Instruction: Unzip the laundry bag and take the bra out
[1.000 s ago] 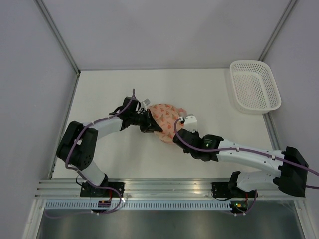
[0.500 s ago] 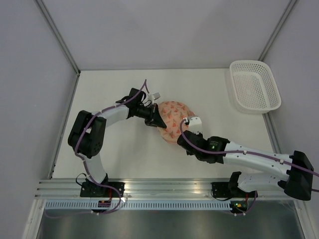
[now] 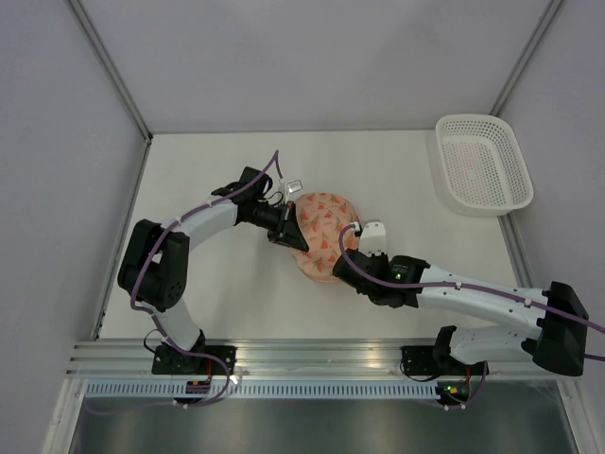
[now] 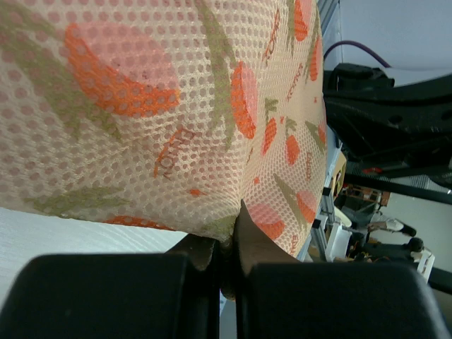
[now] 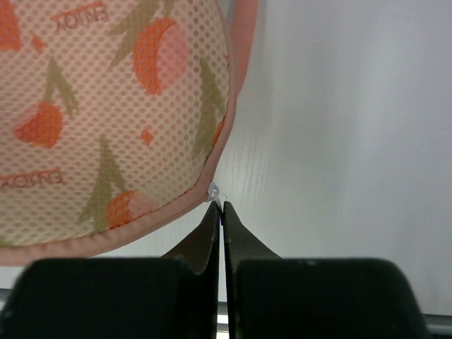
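Observation:
The laundry bag (image 3: 319, 235), cream mesh with orange-pink leaf print and pink zip trim, is held up over mid-table between both arms. My left gripper (image 3: 287, 234) is shut on the bag's left edge; in the left wrist view a fold of the mesh (image 4: 212, 127) is pinched between the jaws (image 4: 227, 236). My right gripper (image 3: 348, 248) is shut on the small white zip pull (image 5: 215, 191) at the pink trim, at the bag's right edge. The bag (image 5: 106, 120) fills the upper left of the right wrist view. The bra is hidden.
A white plastic lattice basket (image 3: 483, 163) stands at the back right corner. Grey walls border the table on the left, back and right. The aluminium rail runs along the near edge.
The bag is about where it was. Both grippers are still shut on its edges.

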You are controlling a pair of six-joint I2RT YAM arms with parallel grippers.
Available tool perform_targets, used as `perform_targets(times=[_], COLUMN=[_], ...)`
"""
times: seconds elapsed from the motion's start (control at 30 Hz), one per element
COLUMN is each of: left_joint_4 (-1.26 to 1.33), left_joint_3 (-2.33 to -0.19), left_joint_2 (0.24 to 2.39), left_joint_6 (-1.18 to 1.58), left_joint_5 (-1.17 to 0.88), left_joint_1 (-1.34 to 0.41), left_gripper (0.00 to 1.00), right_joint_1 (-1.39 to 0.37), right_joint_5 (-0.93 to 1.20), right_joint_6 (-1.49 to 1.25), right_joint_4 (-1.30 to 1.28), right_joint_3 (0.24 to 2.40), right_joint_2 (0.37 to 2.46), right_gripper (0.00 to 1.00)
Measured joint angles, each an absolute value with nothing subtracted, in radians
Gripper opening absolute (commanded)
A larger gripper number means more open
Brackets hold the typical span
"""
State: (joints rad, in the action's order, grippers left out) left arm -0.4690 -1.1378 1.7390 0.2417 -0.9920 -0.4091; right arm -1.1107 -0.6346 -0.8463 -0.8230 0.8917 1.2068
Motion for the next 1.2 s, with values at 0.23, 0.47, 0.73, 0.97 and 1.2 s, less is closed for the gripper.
perform_targets(times=[0.23,0.47,0.73,0.97,1.2], left_joint_4=[-0.556,-0.604,-0.598,-0.489,-0.384], left_joint_3=[-1.155,-1.286,-1.325,-0.95,-0.652], left_joint_2=[1.739,1.857,1.89,1.552,1.073], left_joint_6=[0.161,0.136,0.205,0.432,0.74], left_joint_5=[-1.02,-1.023,-0.819,-0.544,-0.472], left_joint_1=[-0.407,-0.405,-0.402,-0.425,-0.458], left_gripper=[0.02,0.84,1.0,1.0,1.0], right_joint_1=[-1.111,-1.109,-1.102,-1.102,-1.118], right_joint_5=[-0.652,-0.658,-0.655,-0.606,-0.402], right_joint_6=[-0.85,-0.83,-0.797,-0.763,-0.727], right_joint_4=[-0.856,-0.893,-0.941,-0.885,-0.663], right_joint_3=[0.901,0.901,0.901,0.898,0.856], right_joint_2=[1.229,1.209,1.193,1.255,1.343], right_gripper=[0.01,0.0,0.0,0.01,0.0])
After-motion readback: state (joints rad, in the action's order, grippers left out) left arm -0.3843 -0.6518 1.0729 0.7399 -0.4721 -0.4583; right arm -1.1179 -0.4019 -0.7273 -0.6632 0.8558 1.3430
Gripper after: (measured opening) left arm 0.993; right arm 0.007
